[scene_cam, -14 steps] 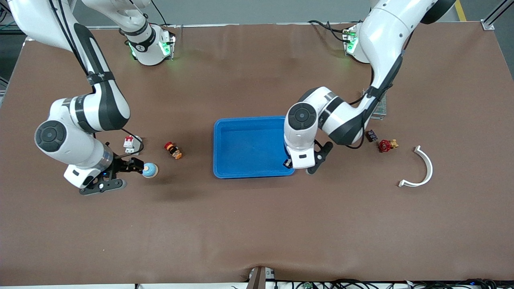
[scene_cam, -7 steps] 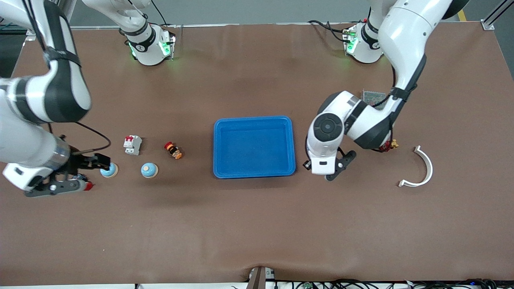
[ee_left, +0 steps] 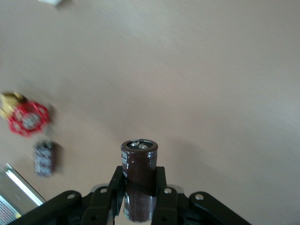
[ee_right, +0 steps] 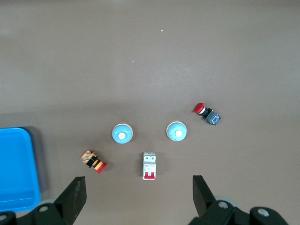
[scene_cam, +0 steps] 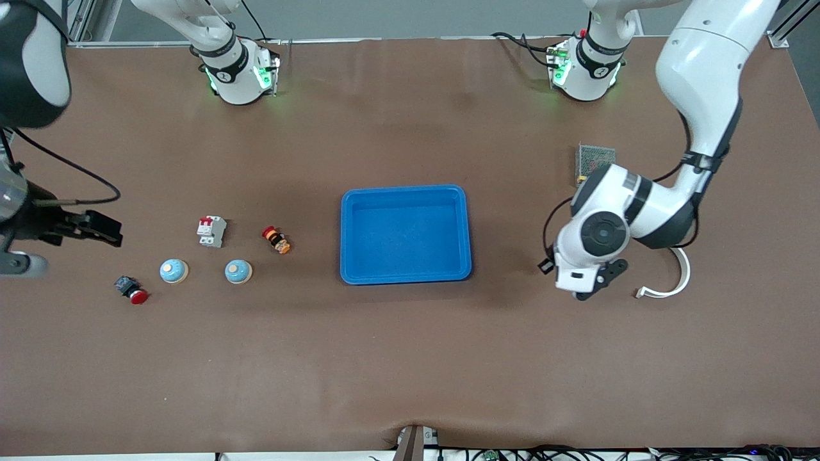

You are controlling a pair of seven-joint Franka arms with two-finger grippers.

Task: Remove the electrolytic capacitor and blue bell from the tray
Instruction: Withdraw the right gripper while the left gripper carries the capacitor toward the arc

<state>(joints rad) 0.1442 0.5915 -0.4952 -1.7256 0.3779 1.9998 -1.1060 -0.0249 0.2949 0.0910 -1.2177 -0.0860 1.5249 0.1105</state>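
Nearest the front camera at the right arm's end of the table lies a red-capped push button (scene_cam: 131, 291), and just farther from the camera two blue bells (scene_cam: 173, 271) and (scene_cam: 238, 271) sit apart on the bare table, both well clear of the tray (scene_cam: 405, 234); which of them is the task's bell cannot be told, but neither is in the tray, so that half of the task appears done. Slightly farther stand a white circuit breaker (scene_cam: 211, 230) and a small red-and-orange button part (scene_cam: 276, 239). The tray itself shows only its blue floor. The right gripper (ee_right: 138, 197) hangs high over this end of the table with its jaws spread wide and nothing between them, still moving away. At the left arm's end, the left gripper (ee_left: 139, 199) is clamped on the electrolytic capacitor (ee_left: 138, 166), the brown can lying level between the fingers, held low over bare table near the white curved bracket (scene_cam: 679, 275). The grip on the can's lower body leaves its top free. A red valve handle (ee_left: 28, 118) and a small dark component (ee_left: 44, 158) lie nearby, so the drop spot should stay apart from them. Farthest is a mesh-covered box (scene_cam: 596, 155).
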